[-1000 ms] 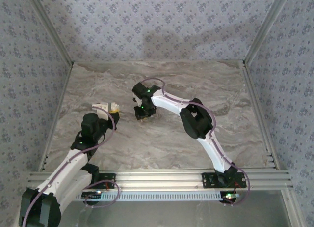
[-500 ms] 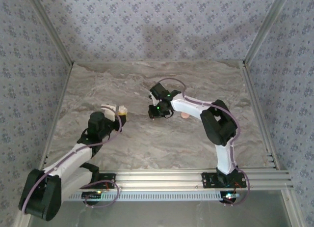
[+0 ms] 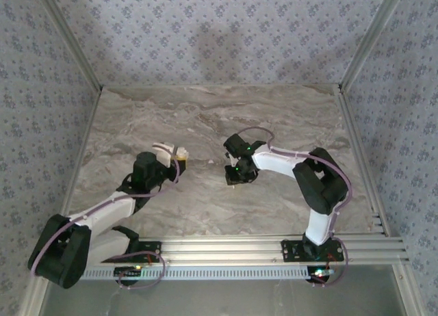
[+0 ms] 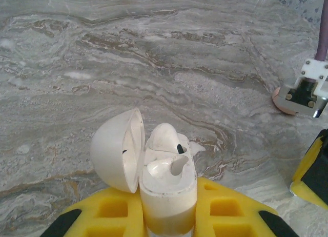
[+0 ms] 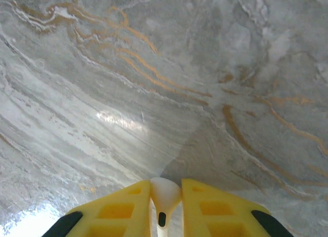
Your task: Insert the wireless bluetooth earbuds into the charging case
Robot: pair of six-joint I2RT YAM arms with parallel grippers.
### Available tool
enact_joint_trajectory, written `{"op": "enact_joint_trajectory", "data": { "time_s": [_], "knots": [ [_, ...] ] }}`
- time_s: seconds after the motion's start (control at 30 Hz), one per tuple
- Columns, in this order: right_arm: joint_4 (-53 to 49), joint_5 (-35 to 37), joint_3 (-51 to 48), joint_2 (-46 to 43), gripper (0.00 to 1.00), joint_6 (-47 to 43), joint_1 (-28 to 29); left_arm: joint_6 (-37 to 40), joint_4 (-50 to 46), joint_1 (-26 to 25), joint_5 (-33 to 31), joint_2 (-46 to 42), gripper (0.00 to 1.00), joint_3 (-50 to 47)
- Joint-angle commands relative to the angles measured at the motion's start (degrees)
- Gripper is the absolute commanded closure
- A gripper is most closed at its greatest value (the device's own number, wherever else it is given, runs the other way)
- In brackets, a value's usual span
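Note:
The white charging case stands upright in my left gripper, which is shut on its lower body. Its lid hangs open to the left. One white earbud sits in the far slot, and the near slot is empty. In the top view my left gripper is left of centre, with my right gripper a short way to its right and lower. My right gripper is shut on the other white earbud, held just above the marble.
A small pinkish disc lies on the marble table at the right of the left wrist view, partly behind the right arm's white bracket. Patterned walls and metal rails bound the table.
Both arms have moved right. My left gripper carried the case toward the centre. My right gripper came right and nearer with the earbud, now covering the pinkish disc in the top view.

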Motion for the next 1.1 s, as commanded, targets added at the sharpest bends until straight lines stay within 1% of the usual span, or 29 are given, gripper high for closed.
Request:
{"op": "enact_joint_trajectory", "data": {
  "time_s": [0.0,0.1,0.33,0.37,0.57,0.67,1.07],
  "knots": [
    [-5.0,1.4,-1.0,-0.5,0.80,1.1,-0.2,0.8,2.8,-0.7,1.3,0.4,0.92,2.3],
    [-7.5,1.5,-0.1,0.4,0.78,0.6,-0.2,1.0,2.4,-0.8,1.2,0.4,0.92,2.6],
    [-11.6,2.1,4.3,-0.4,0.64,-0.3,0.0,1.2,1.8,-1.0,1.0,0.1,0.92,3.0],
    [-12.7,2.4,6.7,-0.4,0.64,-0.5,0.1,1.2,1.6,-1.0,1.1,0.0,0.92,3.0],
    [-20.7,6.4,12.1,1.3,0.63,-1.2,0.8,1.5,0.7,-1.0,0.8,-0.7,0.92,3.4],
    [-23.7,7.4,14.0,3.0,0.62,-1.6,1.2,1.8,0.3,-1.0,0.7,-1.0,0.91,3.5],
    [-24.6,6.1,17.4,9.4,0.61,-3.2,2.1,2.1,-0.3,-0.9,0.3,-1.6,0.92,3.6]
  ]
}}
